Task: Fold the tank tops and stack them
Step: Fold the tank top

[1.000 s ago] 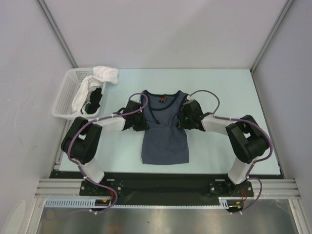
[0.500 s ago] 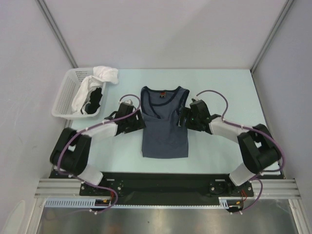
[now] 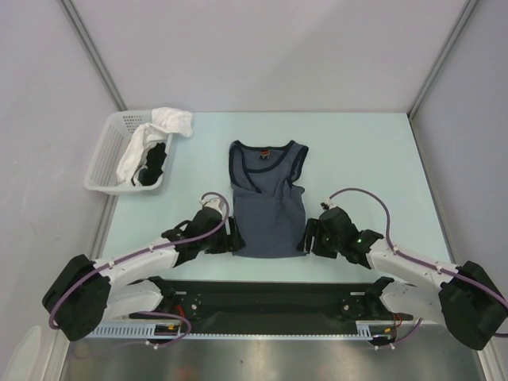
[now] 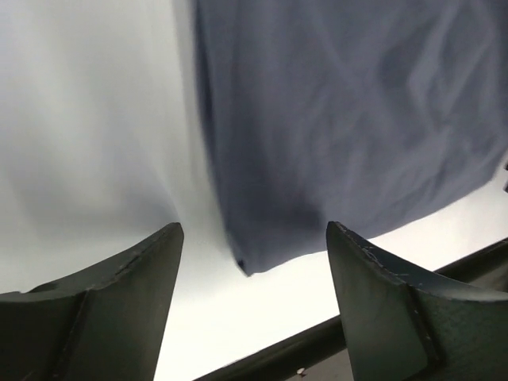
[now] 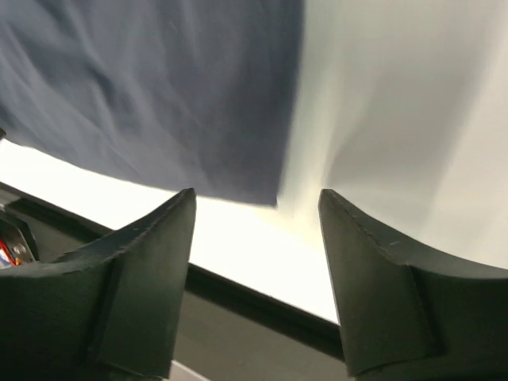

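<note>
The slate-blue tank top [image 3: 268, 208] lies flat in the middle of the table, neckline at the far end, its sides turned in. My left gripper [image 3: 234, 240] stands open at the hem's left corner, low over the table. In the left wrist view that corner [image 4: 243, 264] lies between the fingers [image 4: 127, 286], untouched. My right gripper [image 3: 306, 236] is open at the hem's right corner. The right wrist view shows that corner [image 5: 270, 194] just ahead of the fingertips [image 5: 349, 238]. The black tank top [image 3: 154, 165] lies crumpled in the basket.
A white lattice basket [image 3: 105, 155] stands at the far left, with a white cloth [image 3: 171, 121] draped over its rim. The table's black front edge [image 3: 270, 279] runs just on the near side of both grippers. Grey walls close in the sides and the back.
Both grippers let go of the top's sides and opened. Both arms then drew back toward the near edge, from the armholes down to the hem corners.
</note>
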Robot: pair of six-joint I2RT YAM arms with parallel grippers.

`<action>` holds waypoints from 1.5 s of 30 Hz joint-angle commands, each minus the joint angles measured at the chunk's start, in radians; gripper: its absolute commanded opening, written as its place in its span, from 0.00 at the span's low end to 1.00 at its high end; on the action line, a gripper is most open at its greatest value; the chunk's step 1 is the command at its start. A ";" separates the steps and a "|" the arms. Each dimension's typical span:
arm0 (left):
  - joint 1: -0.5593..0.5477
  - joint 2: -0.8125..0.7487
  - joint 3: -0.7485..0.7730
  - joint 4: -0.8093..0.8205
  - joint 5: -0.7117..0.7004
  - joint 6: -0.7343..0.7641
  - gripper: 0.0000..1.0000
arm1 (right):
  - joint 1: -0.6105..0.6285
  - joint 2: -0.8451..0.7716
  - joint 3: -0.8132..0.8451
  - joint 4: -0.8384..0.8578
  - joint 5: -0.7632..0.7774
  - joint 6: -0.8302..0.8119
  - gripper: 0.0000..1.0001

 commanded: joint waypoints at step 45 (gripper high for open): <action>-0.316 -0.195 -0.087 -0.323 0.063 -0.259 0.00 | 0.287 -0.188 0.121 -0.480 0.073 0.197 0.00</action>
